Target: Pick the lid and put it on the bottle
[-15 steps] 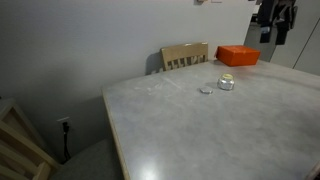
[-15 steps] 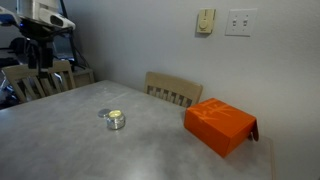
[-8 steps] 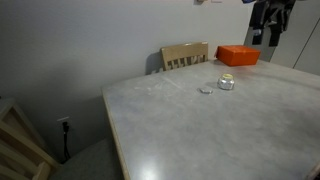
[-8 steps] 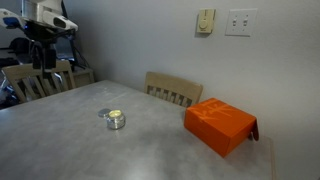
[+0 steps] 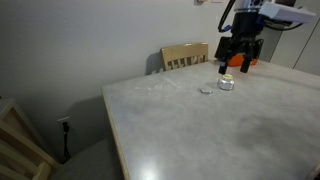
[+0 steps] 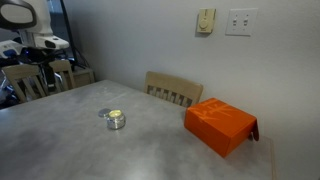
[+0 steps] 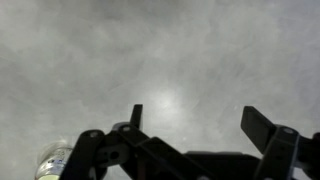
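Lid [image 5: 205, 90] lying flat on the surface [image 5: 180, 135], just beside the open bottle [image 5: 226, 83], not yet picked. Gripper [image 7: 200, 125] spread wide and empty, hovering near the bottle. Seemingly nothing done so far: grasping, lifting and capping all left.

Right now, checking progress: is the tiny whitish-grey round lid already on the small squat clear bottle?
No, the lid lies on the tabletop beside the bottle.

The desk [image 5: 200, 130] looked smooth, mottled grey with a soft sheen; the chair [image 5: 185, 55] pale wood; the bottle [image 6: 116, 121] glossy, clear.
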